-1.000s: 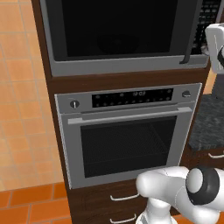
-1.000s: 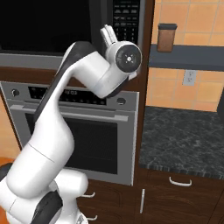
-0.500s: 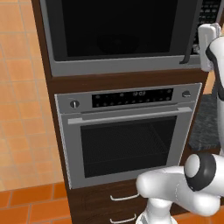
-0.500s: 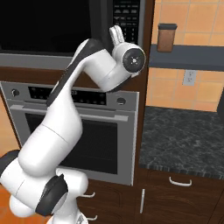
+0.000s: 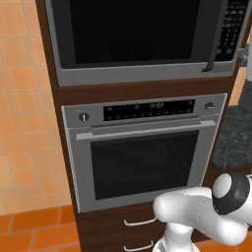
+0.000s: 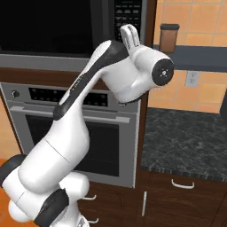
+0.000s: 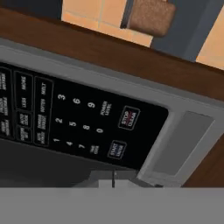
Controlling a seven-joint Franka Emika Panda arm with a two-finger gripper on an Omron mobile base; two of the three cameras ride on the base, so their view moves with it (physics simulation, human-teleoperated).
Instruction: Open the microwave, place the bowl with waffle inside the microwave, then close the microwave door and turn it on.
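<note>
The microwave point(image 5: 138, 39) sits built in above the oven, its black glass door point(image 5: 133, 29) closed flat with the dark vertical handle point(image 5: 212, 39) at its right edge. My gripper point(image 6: 130, 30) points forward at the black keypad panel point(image 6: 127, 13), just below its buttons. In the hand view the keypad point(image 7: 74, 118) is very near, with the start button point(image 7: 116, 149) just above my gripper point(image 7: 113, 178), whose fingers sit pressed together with nothing between them. The bowl and the waffle are hidden.
The silver oven point(image 5: 142, 147) with its horizontal bar handle is under the microwave. A dark stone counter point(image 6: 186, 142) lies to the right, with drawers below. A brown canister point(image 6: 168, 37) stands on a shelf right of the microwave.
The arm has swung the hand to the right and back from the keypad; in the left base view the hand has slid almost past the right edge.
</note>
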